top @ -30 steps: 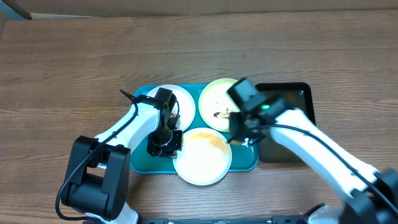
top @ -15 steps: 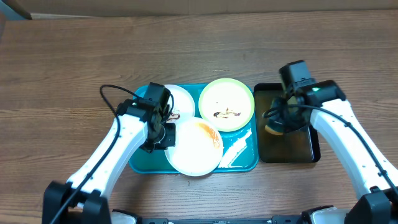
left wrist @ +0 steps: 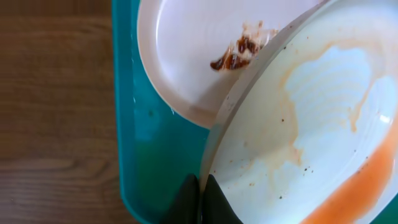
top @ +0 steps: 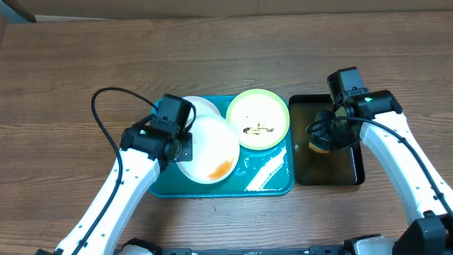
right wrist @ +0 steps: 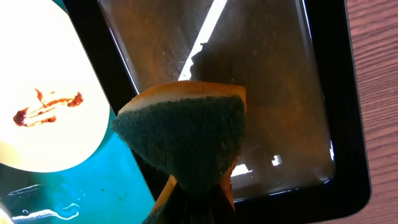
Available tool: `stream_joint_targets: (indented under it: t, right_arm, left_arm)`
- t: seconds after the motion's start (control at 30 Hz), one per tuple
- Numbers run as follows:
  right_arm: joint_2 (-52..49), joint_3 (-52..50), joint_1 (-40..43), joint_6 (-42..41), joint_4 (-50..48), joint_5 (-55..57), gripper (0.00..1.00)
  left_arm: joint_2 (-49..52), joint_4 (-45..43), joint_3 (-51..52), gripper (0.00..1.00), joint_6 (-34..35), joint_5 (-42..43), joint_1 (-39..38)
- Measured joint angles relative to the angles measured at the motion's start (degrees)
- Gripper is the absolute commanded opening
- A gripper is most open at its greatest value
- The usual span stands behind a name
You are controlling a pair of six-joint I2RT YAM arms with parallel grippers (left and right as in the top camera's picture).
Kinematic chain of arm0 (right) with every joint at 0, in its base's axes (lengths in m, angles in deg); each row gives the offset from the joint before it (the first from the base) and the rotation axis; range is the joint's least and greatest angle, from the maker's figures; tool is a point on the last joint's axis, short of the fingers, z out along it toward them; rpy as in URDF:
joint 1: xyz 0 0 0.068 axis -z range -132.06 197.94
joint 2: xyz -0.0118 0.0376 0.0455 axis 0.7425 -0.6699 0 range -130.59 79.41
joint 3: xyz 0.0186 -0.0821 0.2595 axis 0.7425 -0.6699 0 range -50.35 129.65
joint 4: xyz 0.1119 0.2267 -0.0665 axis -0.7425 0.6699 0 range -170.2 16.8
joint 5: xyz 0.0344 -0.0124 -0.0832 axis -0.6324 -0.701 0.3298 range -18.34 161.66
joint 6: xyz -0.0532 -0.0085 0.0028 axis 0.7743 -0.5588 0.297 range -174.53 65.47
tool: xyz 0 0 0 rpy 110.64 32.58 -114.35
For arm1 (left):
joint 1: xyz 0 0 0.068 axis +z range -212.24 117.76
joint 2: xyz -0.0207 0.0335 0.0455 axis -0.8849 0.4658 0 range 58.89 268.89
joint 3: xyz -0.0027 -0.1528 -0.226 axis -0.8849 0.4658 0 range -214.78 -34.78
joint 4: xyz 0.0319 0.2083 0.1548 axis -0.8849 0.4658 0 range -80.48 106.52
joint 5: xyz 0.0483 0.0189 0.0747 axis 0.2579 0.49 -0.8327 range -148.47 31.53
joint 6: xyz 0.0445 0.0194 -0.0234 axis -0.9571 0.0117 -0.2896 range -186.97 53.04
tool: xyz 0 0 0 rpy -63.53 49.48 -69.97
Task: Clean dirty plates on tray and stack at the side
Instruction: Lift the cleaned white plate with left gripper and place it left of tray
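**Both grippers clamped, arms spread left and right**

The left arm (top: pixel 117 191) rises from the near left edge and angles toward the middle, with its wrist turned to the right. The left gripper (left wrist: pixel 199 198) has its fingers pinched tight on the rim of a white plate (top: pixel 209 149). The right arm (top: pixel 400 166) climbs from the near right corner, then bends back leftward at the far end. The right gripper (right wrist: pixel 196 202) points downward, closed on a sponge (right wrist: pixel 186 130).

Half of the rear white plate (top: pixel 201 106) under the tilted plate (top: pixel 209 147); sponge mostly behind right hand
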Motion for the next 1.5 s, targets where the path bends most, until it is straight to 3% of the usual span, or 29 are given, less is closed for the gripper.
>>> stream_joint_targets:
  t: [0.3, 0.5, 0.73, 1.03, 1.3, 1.5]
  right_arm:
    - [0.0, -0.9, 0.0, 2.27, -3.76, 0.83, 0.04]
    - [0.0, -7.02, 0.0, 4.59, -13.22, 0.83, 0.04]
    - [-0.02, -16.26, 0.0, 4.83, -22.25, 0.81, 0.04]
    - [-2.6, -24.24, 0.37, -1.75, -30.27, -2.91, 0.04]
    - [-3.82, -23.82, 0.74, -3.37, -30.6, -4.15, 0.04]
    - [-4.85, -17.92, 0.74, -3.04, -20.72, -4.61, 0.04]
  left_arm:
    - [-0.61, -1.14, -0.42, 0.04, 2.01, -16.33, -13.49]
    - [-0.61, -1.31, -0.42, 0.04, 3.13, -25.7, -20.92]
    - [-0.61, -1.53, -0.42, 0.04, 3.34, -33.24, -25.7]
    - [-0.61, -1.55, -0.44, 0.04, 3.91, -39.26, -27.82]
    - [-0.61, -1.49, -0.44, 0.04, 3.96, -42.21, -29.53]
    - [-0.61, -0.85, -0.44, 0.04, 3.96, -42.66, -29.53]
